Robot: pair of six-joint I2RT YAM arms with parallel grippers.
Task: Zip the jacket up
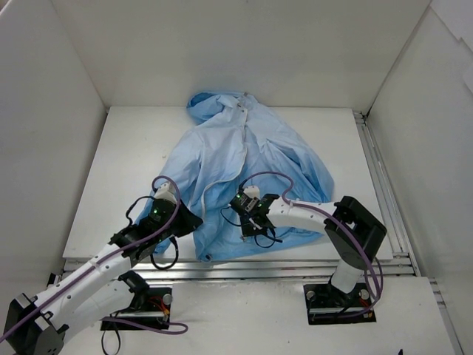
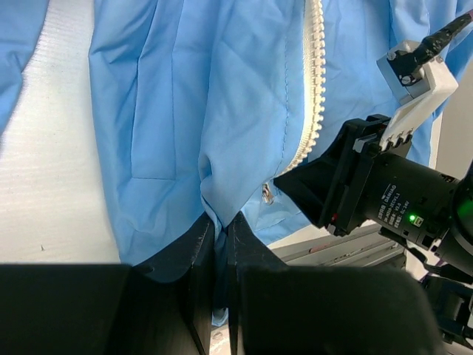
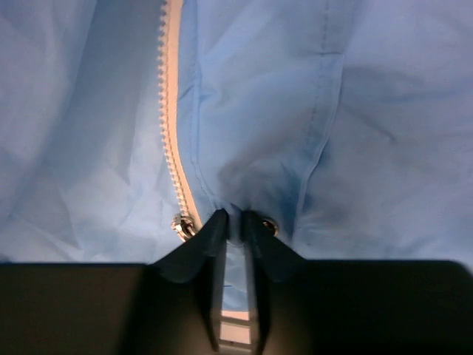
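While both arms reach forward and inward from the near edge, the left gripper [image 2: 220, 223] pinches the hem of the large light-blue thin-fabric hooded jacket [image 1: 247, 159], and the right gripper [image 3: 235, 220] is nipped on the hem beside the white toothed zipper [image 3: 170, 111]. Only the top view shows the jacket lying crumpled on the white table [image 1: 103, 200], hood farthest away. Only the left wrist view shows the right arm's black wrist [image 2: 384, 200] close beside the zipper.

The top camera looks down from above and behind the arm bases [image 1: 140, 305], seeing the jacket [image 1: 244, 177] from afar. The wrist cameras sit close to its hem [image 3: 236, 211], the left facing one o'clock, the right twelve o'clock; both share the zipper [image 2: 316, 74], and the left catches the right arm [image 2: 392, 200].
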